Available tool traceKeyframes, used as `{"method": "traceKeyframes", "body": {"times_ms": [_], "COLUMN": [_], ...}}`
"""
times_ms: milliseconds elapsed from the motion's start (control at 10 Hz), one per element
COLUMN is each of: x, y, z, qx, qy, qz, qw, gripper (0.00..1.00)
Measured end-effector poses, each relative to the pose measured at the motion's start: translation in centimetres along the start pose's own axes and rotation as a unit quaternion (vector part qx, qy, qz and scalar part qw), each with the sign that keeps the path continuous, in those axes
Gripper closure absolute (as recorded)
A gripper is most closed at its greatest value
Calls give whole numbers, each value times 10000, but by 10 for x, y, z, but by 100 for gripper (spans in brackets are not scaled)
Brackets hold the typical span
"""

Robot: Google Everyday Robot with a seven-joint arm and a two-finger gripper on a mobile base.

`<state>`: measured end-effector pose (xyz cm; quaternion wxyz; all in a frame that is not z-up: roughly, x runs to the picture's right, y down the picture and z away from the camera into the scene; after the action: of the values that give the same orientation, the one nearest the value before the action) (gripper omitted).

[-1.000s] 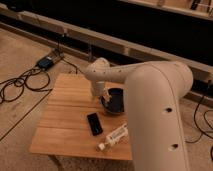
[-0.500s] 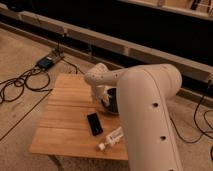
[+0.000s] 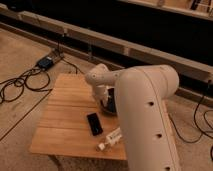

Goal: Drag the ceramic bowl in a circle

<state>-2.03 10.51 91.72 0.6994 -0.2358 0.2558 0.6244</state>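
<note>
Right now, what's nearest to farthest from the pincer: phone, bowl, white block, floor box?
1. Bowl, right at the pincer, on the table, right side.
2. Phone, in front of the bowl.
3. White block, at the near edge.
4. Floor box, off the table, far left.

Dim, warm light is falling from above and tinting the wooden table (image 3: 65, 115) amber; the white arm (image 3: 145, 110) is catching most of it, glowing pale along its upper curve and shading to grey underneath; the gripper (image 3: 105, 101), reaching down at the left rim of the ceramic bowl (image 3: 113, 107), is sitting in the arm's shadow; the bowl's glaze is giving off only a faint sheen; the wall (image 3: 150, 25) behind is sinking into near black; the floor (image 3: 20, 55) is lying in muted brown light.
</note>
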Motion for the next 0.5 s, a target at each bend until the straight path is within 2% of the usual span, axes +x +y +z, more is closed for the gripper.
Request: {"method": "traceKeyframes", "body": {"times_ms": [100,300,500], "x": [-5,-13,-20], "y": [3,12,31], "z": [-3,-10,-18], "qx": [5,32,-16], "qy": [-28,-70,-141], "qz": [-53,-214,-445], "qw": [10000,9997,9989], "gripper": [98,100,100]}}
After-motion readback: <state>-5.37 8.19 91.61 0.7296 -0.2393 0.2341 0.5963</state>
